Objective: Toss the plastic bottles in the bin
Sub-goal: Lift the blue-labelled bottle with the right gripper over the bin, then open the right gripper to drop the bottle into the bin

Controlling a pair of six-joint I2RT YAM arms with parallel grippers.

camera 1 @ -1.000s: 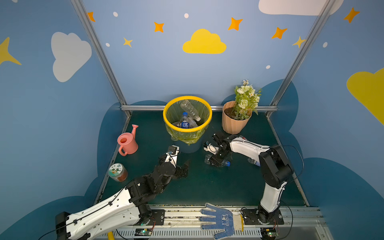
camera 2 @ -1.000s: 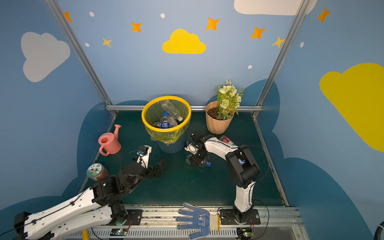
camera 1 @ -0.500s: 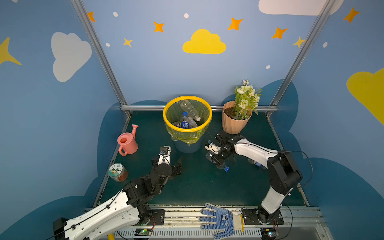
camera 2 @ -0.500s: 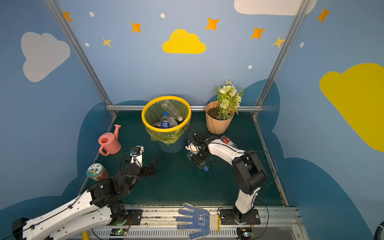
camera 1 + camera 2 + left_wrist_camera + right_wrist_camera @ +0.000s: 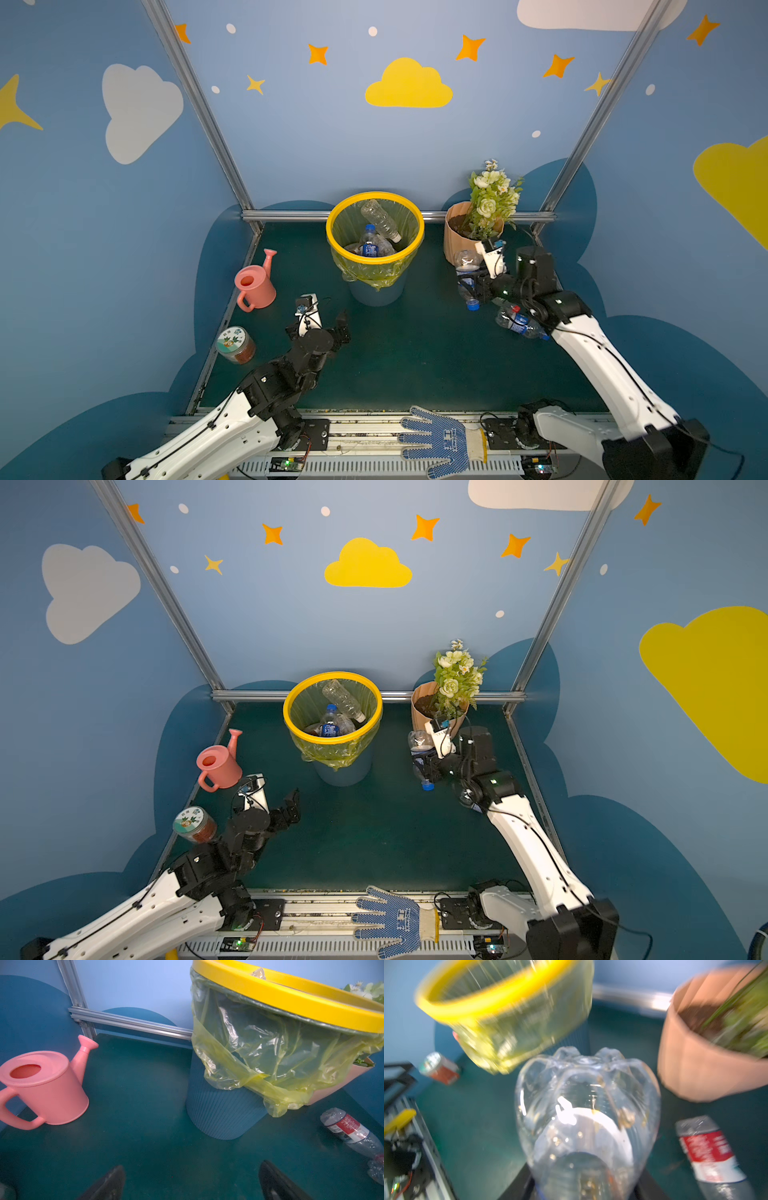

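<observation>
We see the green table (image 5: pixel 415 357) with the yellow-rimmed bin (image 5: pixel 376 261) at its far middle, and at least two clear bottles (image 5: pixel 380 218) lie inside. Right of the bin, our right hand (image 5: pixel 478 286) pinches a blue-capped bottle (image 5: pixel 464 266), cap downward, off the table. A red-labelled bottle (image 5: pixel 517 322) lies on the table beside that arm. Our left hand (image 5: pixel 191 1182), near left, is spread and empty.

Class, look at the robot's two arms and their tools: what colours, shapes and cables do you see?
Both the left arm and right arm have white shell links joined by black joints, with thin black cables looped alongside. The left tool and right tool are black with tapered dark fingers, each beside a white camera block.
</observation>
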